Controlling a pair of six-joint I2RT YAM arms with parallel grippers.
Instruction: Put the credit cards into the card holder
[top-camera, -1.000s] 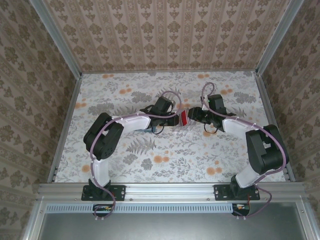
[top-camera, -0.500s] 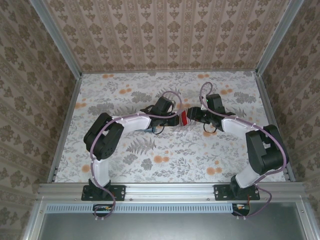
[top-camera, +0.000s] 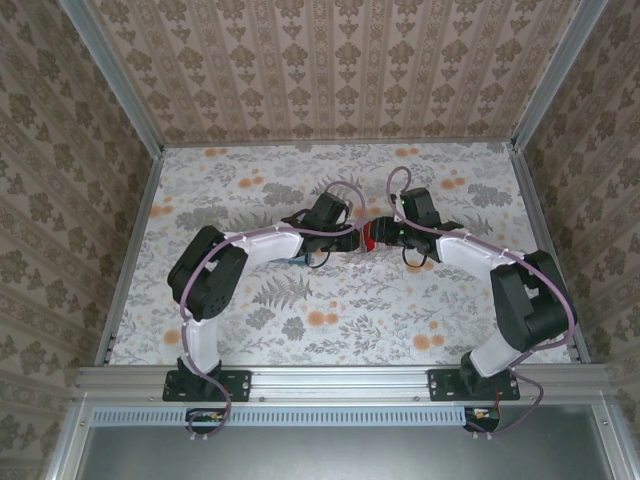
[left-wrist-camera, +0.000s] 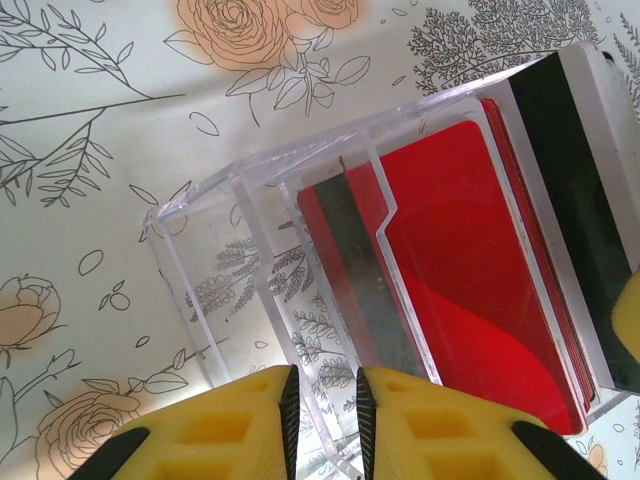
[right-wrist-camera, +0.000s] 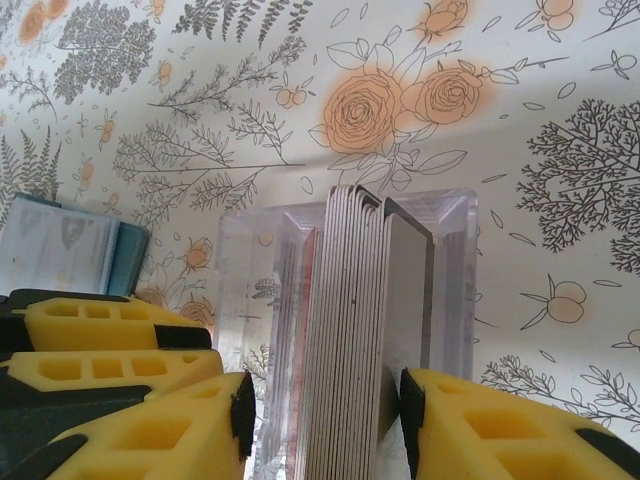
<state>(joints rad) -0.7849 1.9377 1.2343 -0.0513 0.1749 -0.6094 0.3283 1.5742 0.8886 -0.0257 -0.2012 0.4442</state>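
Credit cards (right-wrist-camera: 350, 330) fill clear card holder on floral table (top-camera: 230, 190), wallpapered walls (top-camera: 330, 70) around.

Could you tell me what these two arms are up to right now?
The left hand is pinched shut on a wall of the clear card holder, apparently steadying it on the table. The right hand is open around the credit cards, which stand on edge as a stack in that holder, with one finger on each side. A teal object lies on the table near the holder.
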